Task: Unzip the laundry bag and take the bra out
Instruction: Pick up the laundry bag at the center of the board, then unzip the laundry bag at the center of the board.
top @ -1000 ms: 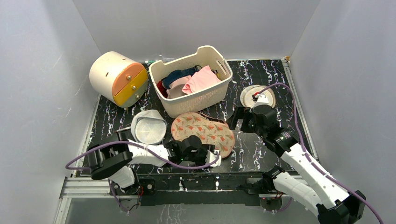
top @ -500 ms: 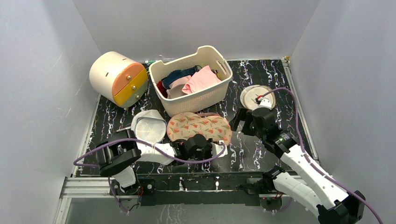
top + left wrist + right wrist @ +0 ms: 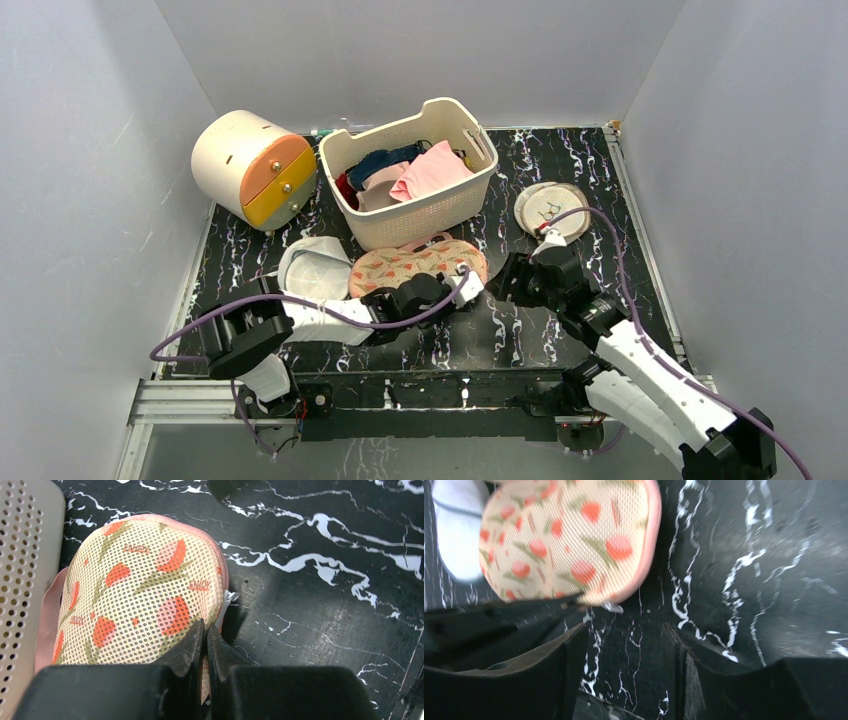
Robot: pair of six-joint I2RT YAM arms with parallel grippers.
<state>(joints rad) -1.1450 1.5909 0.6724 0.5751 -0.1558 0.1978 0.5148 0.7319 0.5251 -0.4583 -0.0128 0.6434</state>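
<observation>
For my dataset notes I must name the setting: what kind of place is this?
Probably a robot test cell staged for laundry work: plain white walls enclose a black marbled table, and a perforated basket of garments stands next to a floral laundry bag.

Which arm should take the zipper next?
Right: the right end effector is open and faces the tab of the laundry bag; the left end effector is shut on the bag, anchoring it.
</observation>
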